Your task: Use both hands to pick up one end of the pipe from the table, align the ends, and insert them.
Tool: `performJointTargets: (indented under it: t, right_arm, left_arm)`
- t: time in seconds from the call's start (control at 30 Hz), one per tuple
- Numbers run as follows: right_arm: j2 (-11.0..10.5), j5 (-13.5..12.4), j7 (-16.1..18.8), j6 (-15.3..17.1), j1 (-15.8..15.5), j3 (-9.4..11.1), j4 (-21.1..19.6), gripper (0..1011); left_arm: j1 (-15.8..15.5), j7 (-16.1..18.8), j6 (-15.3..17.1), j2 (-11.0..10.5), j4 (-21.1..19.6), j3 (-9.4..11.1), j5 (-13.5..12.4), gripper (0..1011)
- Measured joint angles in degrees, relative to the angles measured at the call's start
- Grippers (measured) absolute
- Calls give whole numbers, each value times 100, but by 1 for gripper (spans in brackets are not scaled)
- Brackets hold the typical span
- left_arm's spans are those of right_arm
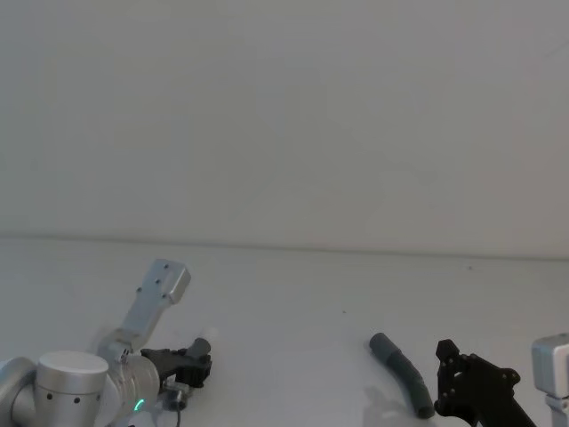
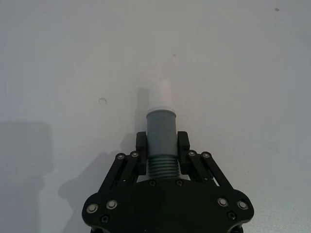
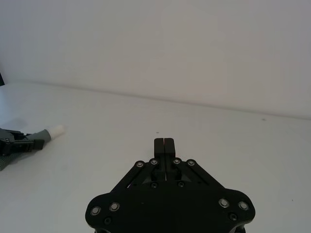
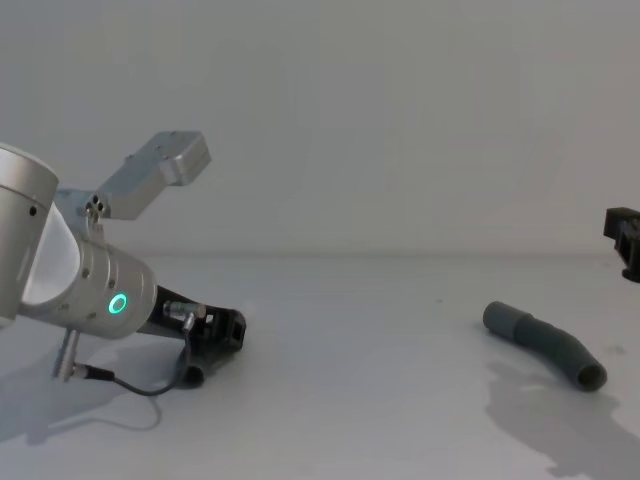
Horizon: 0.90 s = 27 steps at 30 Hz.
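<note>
The left gripper is clamped on one pipe just behind its cuff, the white tip left free. The right gripper is closed and empty beside the other pipe, which lies on the counter at the right. The empty jaws should be opened and lowered across the ribbed middle, both cuffs kept clear.

Bare table spans the wide gap between the 2 pipe pieces. At the left, the left gripper clamps the left piece low over the table. At the right, the right piece lies flat, and the right gripper, fingers together, hangs near it.
</note>
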<state>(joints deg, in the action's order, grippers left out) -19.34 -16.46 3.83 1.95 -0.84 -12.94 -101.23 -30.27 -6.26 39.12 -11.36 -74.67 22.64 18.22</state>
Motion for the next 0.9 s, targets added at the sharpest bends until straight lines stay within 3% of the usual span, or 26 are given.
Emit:
performJointTargets:
  t: [0.1, 0.27, 0.57, 0.9]
  right_arm:
    - [0, 0, 0, 0, 0, 0, 0, 6]
    - [0, 0, 0, 0, 0, 0, 0, 111]
    - [0, 0, 0, 0, 0, 0, 0, 423]
    - [-12, -5, 58, 25, 19, -4, 4, 705]
  left_arm:
    - [-2, -2, -1, 1, 4, 2, -2, 327]
    - [-4, -6, -1, 1, 8, 2, -3, 327]
    - [-6, -9, -1, 2, 13, 1, -2, 327]
    - [-5, -10, -3, 1, 17, 0, -2, 327]
